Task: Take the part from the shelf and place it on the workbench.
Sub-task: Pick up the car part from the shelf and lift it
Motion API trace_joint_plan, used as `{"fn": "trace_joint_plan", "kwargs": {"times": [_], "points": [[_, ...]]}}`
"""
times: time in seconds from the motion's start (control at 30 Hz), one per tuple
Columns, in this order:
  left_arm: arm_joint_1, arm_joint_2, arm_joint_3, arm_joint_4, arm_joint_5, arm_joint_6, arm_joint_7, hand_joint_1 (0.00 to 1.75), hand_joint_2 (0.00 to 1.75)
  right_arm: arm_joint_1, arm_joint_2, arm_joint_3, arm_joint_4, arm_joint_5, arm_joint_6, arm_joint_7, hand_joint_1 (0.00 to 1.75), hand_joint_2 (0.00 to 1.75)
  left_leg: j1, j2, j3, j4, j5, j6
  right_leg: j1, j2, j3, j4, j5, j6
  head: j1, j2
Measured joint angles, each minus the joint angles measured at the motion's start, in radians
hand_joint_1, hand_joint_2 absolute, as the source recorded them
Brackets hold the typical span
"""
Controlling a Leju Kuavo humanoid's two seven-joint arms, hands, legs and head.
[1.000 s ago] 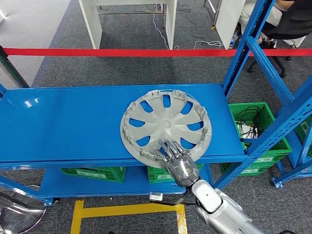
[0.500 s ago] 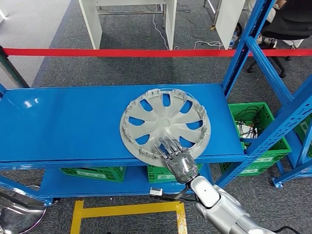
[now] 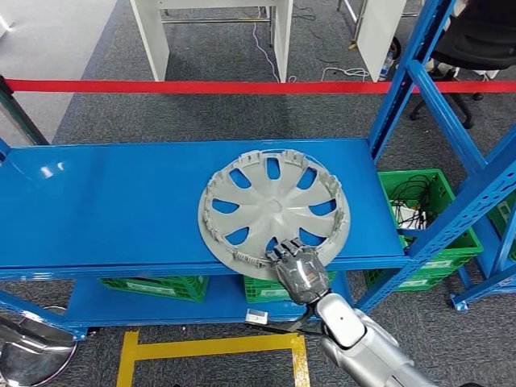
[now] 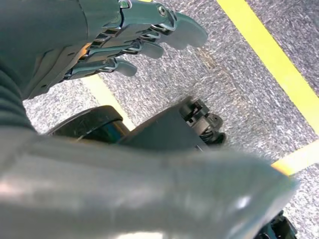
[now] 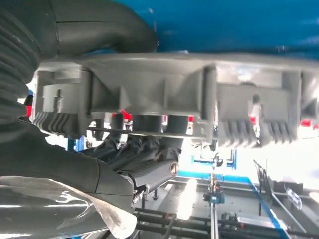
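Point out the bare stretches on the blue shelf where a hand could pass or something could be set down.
The widest bare stretch of the blue shelf is left of the grey wheel cover. A narrower strip lies between the cover and the right upright post. The front edge is crowded where the right hand holds the cover's rim.

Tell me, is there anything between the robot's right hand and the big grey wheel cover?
No, nothing. In the head view the right hand grips the wheel cover at its near rim; the right wrist view shows fingers against the rim.
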Motion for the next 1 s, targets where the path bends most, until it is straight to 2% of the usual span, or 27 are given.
{"fn": "trace_joint_plan", "kwargs": {"times": [0.27, 0.47, 0.67, 1.0], "points": [[0.002, -0.005, 0.000, 0.000, 0.019, 0.022, -0.012, 0.00, 1.75, 0.074, 0.006, -0.028, -0.169, 0.014, -0.001, -0.043, 1.75, 1.75, 0.000, 0.000, 0.000, 0.000, 0.000, 0.000, 0.000, 0.000, 0.000, 0.000, 0.000, 0.000, 0.000, 0.000], [0.006, -0.015, 0.000, 0.000, 0.027, 0.034, -0.012, 0.00, 1.75, 0.144, 0.022, -0.052, -0.375, 0.035, -0.001, -0.111, 1.75, 1.75, 0.000, 0.000, 0.000, 0.000, 0.000, 0.000, 0.000, 0.000, 0.000, 0.000, 0.000, 0.000, 0.000, 0.000], [0.006, -0.016, 0.000, 0.000, 0.026, 0.029, -0.014, 0.00, 1.75, 0.165, 0.027, -0.033, -0.532, 0.065, -0.001, -0.101, 1.75, 1.75, 0.000, 0.000, -0.001, 0.000, 0.000, 0.000, 0.000, 0.000, -0.001, 0.000, 0.000, 0.000, 0.000, 0.000], [0.006, -0.016, 0.000, 0.000, 0.025, 0.027, -0.014, 0.00, 1.75, 0.165, 0.026, 0.017, -0.629, 0.072, -0.001, -0.083, 1.75, 1.75, 0.000, 0.000, -0.001, 0.000, 0.000, 0.000, 0.000, 0.000, 0.000, 0.000, 0.000, 0.000, 0.000, 0.000]]}}
